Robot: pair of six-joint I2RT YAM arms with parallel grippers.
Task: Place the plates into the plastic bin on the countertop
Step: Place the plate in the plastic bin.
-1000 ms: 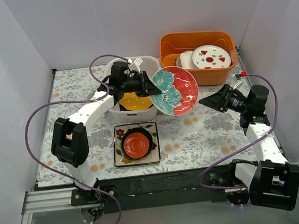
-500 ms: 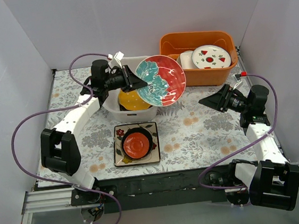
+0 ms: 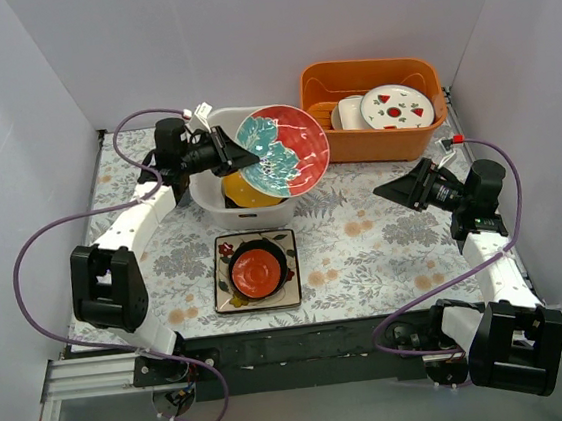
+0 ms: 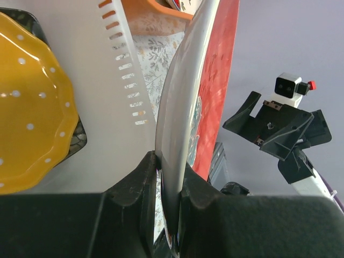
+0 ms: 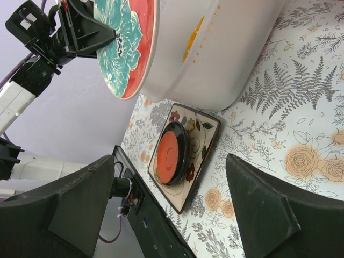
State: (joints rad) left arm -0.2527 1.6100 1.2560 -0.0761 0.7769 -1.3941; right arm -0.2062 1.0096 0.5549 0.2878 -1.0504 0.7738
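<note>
Left tool (image 3: 247, 158): clamped on the rim of the teal-and-red round ceramic plate (image 3: 283, 150). The plate has been carried left from beside the white translucent plastic bin (image 3: 249, 215) and is now tilted above it; lowering remains. Right tool (image 3: 394, 186): wide open, empty. Stacked plates (image 3: 257, 270) await on the desk (image 3: 366, 252).

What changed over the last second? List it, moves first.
The left gripper, shut on the teal-and-red plate throughout, carried it left and back, from beside the plastic bin's right end to above the bin. Nothing was taken or released. Unmoved: the right gripper, the yellow plate in the bin, the stacked plates in front, the orange tub.
</note>
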